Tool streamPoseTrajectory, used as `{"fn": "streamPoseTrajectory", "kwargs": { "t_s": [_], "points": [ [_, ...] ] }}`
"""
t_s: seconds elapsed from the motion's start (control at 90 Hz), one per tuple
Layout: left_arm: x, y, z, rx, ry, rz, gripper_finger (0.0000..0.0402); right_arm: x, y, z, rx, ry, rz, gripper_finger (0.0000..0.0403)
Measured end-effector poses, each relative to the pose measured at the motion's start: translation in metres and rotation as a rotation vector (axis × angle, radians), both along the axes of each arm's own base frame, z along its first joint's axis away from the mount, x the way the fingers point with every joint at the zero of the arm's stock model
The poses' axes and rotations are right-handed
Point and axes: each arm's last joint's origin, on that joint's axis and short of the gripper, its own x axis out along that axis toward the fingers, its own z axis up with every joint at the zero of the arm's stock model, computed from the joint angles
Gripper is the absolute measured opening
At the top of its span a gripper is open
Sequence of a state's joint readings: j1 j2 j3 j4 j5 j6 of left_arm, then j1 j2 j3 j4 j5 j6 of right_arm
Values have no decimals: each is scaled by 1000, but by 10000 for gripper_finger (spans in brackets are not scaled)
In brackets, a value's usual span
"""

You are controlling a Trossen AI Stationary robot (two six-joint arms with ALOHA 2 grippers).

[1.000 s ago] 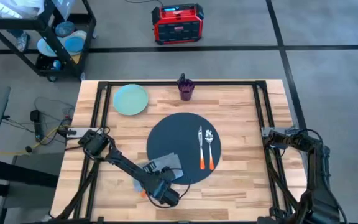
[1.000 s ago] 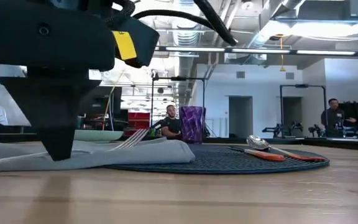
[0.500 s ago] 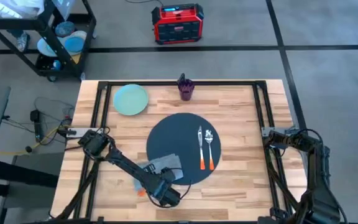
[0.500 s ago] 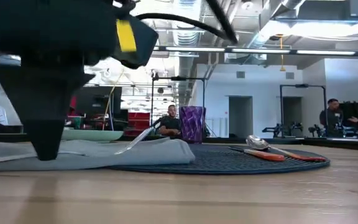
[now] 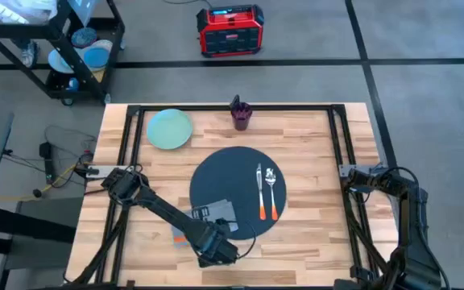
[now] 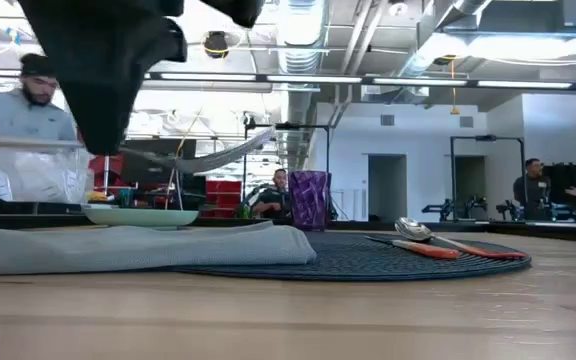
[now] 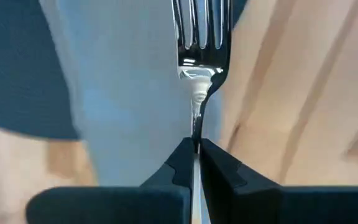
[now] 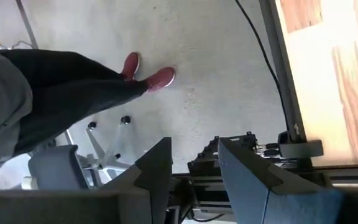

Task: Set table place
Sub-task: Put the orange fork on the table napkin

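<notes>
Cart (image 5: 51, 48), black and wheeled, stands off the table's far left corner with blue dishes on its lower shelf. Left gripper (image 7: 196, 149) hangs over the near left part of the table (image 5: 312, 145), above the grey napkin (image 5: 213, 214), and is clamped on the stem of a metal fork (image 7: 201, 56); the tines point away from the wrist. In the low view the fork (image 6: 203, 160) is held clear of the surface, tilted. The napkin lies partly on the near left edge of the place (image 5: 240, 173), a round dark grey mat at the table's middle. An orange item beside the napkin is mostly hidden by the arm.

Pale green plate (image 5: 168, 128) sits at the far left of the table, apart from the mat. Purple cup (image 5: 241, 115) stands upright near the far edge, just beyond the mat. Knife (image 5: 259, 193) and spoon (image 5: 271, 192), both orange-handled, lie side by side on the right half of the mat.

Right gripper (image 8: 194, 162) waits off the table's right edge, fingers apart and empty.

Surface: light wooden planks in a black rail frame. A red case (image 5: 229, 30) sits on the grey floor beyond. People show in the room behind.
</notes>
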State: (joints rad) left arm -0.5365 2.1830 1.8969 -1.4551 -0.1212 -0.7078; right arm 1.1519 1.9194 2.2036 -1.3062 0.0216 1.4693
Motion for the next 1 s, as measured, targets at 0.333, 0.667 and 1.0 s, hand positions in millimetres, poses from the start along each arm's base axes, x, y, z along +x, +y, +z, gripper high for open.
{"fn": "streamPoseTrajectory", "kwargs": {
  "t_s": [0.333, 0.667, 1.0],
  "points": [
    [11, 18, -10, 9, -11, -12, 0, 0, 0, 0, 2, -6, -2, 118],
    [27, 38, -10, 34, -84, -10, 0, 0, 0, 0, 8, 4, -22, 118],
    [19, 41, -35, 21, -14, 12, 0, -8, 4, 0, 11, 18, -23, 118]
  ]
}}
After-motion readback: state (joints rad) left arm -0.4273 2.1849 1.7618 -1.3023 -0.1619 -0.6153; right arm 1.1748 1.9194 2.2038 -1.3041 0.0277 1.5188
